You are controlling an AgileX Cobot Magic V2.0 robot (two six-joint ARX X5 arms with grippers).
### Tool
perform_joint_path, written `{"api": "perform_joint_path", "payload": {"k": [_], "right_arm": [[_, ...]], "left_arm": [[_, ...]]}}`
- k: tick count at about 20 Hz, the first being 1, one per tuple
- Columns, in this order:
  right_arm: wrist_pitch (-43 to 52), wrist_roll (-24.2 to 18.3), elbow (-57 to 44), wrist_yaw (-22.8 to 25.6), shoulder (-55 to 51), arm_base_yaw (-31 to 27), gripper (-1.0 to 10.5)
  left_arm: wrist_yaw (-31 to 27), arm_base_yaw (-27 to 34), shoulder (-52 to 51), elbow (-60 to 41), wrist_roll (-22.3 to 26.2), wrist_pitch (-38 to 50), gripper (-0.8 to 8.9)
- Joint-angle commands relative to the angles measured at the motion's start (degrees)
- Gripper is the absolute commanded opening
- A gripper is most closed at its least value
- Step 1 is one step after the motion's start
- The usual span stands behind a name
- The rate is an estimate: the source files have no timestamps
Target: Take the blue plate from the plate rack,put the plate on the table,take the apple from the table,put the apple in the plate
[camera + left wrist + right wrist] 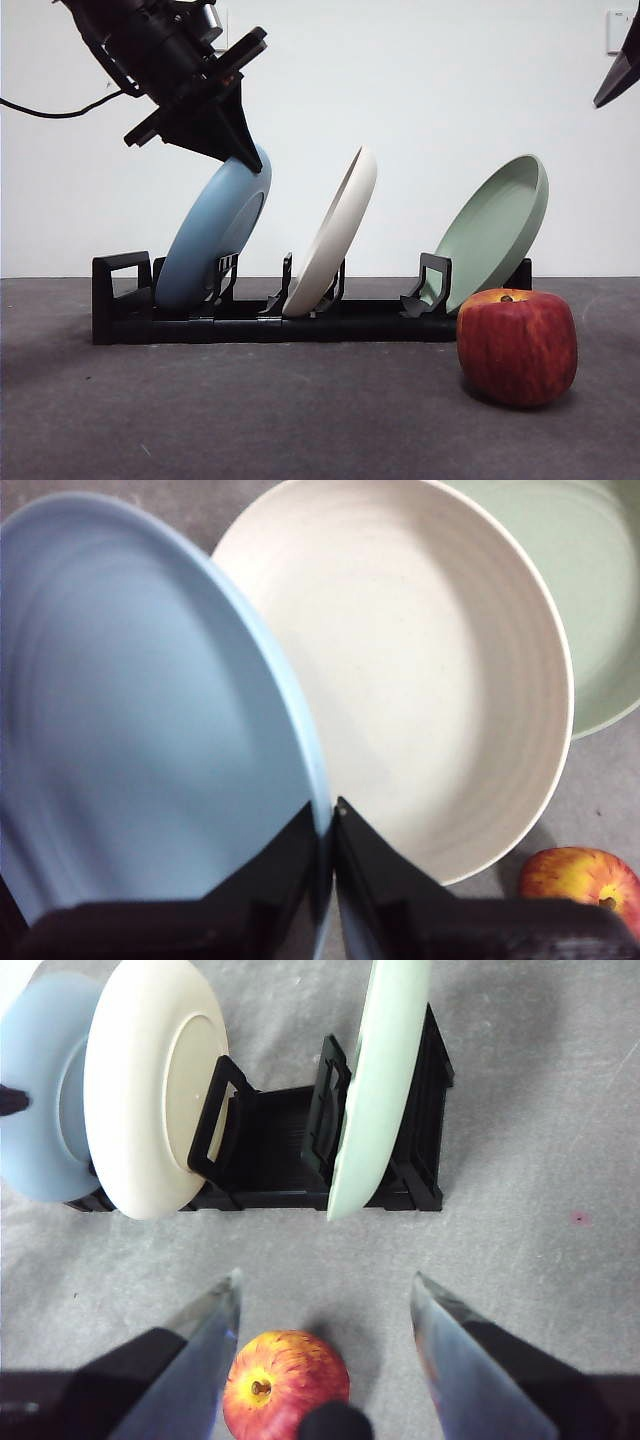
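The blue plate (215,232) leans in the left slot of the black plate rack (250,318). My left gripper (243,155) comes down from the top left and is shut on the blue plate's upper rim (318,810); its jaws pinch the rim from both sides. The red apple (517,345) stands on the grey table (250,420) in front of the rack's right end. My right gripper (325,1300) is open, high above the apple (285,1384), and shows only as a black tip (620,70) at the top right of the front view.
A cream-white plate (335,232) leans in the rack's middle slot, close beside the blue plate. A pale green plate (495,228) leans in the right slot, just behind the apple. A black cable (50,110) hangs at the left.
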Motion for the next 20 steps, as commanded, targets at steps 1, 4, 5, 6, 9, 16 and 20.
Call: {"api": "perform_joint_path", "payload": {"k": [1,4,5,6,9,16,20], "right_arm": [[0.2,-0.5,0.3,-0.1,0.1,-0.1,2.8],[0.2,-0.5,0.3,-0.1,0.1,-0.1,2.8],[0.2,-0.5,0.3,-0.1,0.1,-0.1,2.8],[0.1,-0.5,0.3,-0.1,0.1,-0.1,2.8],[-0.5,-0.5,0.3,-0.1,0.1,-0.1,2.8],[-0.9,-0.5,0.3,0.0,0.1,-0.1,2.8],[-0.9,-0.5,0.3,0.0,0.1,-0.1,2.8]], "left_arm": [[0.8,0.2,0.1,0.1,1.2,0.0,-0.09],[0.4,-0.2,-1.7,1.2,1.2,-0.5,-0.09],[0.4,-0.5,-2.6,2.1,1.2,-0.9,-0.09],[0.4,-0.8,-3.4,3.2,1.2,-1.6,-0.09],[0.3,-2.0,-7.5,7.3,1.2,-4.8,-0.09],[-3.5,-10.0,-21.4,12.2,9.0,-22.2,-0.09],[-18.2,-20.6,-27.3,12.2,9.7,-29.0,-0.09]]}}
